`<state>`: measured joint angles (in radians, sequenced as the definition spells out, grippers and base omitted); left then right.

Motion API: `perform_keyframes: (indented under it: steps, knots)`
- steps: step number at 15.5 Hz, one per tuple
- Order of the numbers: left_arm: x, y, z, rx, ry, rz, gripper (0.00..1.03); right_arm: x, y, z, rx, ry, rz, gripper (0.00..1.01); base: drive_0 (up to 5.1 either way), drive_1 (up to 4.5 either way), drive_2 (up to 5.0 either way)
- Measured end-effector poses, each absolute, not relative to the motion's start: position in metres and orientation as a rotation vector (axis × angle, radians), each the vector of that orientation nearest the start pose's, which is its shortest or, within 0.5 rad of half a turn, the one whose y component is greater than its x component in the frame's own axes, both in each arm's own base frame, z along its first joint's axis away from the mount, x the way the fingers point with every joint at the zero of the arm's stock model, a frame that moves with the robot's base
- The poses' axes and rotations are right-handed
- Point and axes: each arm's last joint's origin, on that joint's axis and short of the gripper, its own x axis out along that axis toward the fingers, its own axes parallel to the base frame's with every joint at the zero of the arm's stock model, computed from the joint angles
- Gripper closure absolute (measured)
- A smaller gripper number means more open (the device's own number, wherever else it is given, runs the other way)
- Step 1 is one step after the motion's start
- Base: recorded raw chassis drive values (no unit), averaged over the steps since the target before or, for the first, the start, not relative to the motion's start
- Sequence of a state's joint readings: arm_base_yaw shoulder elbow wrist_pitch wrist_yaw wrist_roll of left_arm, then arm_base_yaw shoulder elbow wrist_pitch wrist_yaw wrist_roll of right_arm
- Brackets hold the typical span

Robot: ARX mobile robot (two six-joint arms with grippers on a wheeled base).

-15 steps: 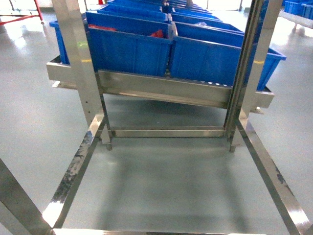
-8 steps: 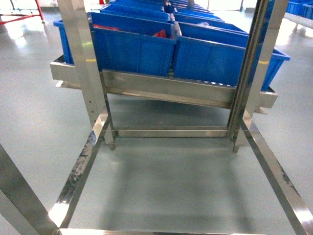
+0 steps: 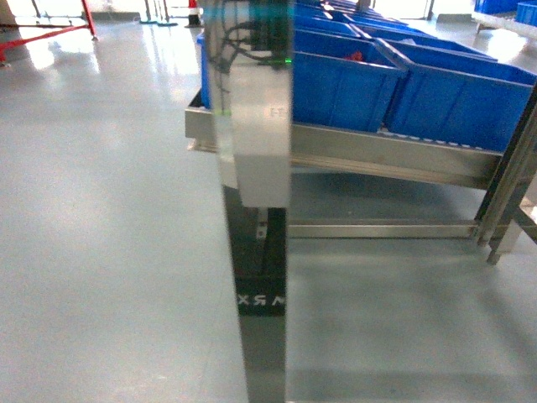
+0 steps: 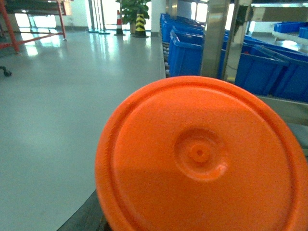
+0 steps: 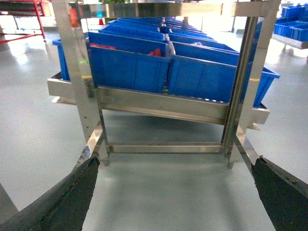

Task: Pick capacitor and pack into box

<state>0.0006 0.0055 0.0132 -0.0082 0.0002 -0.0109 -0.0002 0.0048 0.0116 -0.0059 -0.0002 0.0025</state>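
Right, blue plastic bins point(image 3: 352, 84) sit upper right on the steel rack point(image 3: 377, 155); right pincer point(image 5: 175, 202) spread wide, left pincer closed on an orange round disc point(image 4: 202, 159); capacitor unseen.

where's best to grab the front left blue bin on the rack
Probably by the near top rim of the front left blue bin, from above and in front: the steel rail covers its base and the neighbouring bin sits close beside it.

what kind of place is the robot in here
Probably a factory or warehouse floor: rows of blue bins on a slanted steel rack, a wide glossy grey floor, and a traffic cone far off.
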Motion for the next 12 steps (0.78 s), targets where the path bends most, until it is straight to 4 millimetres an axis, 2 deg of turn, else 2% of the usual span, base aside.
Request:
perform_keyframes:
  steps: [12]
  knots:
    - [0.0972,0.0001,0.1672,-0.011,-0.004,0.001,0.58,0.0973,0.0,0.1668,0.002,-0.004,0.0,0.03,-5.0,2.46,2.5]
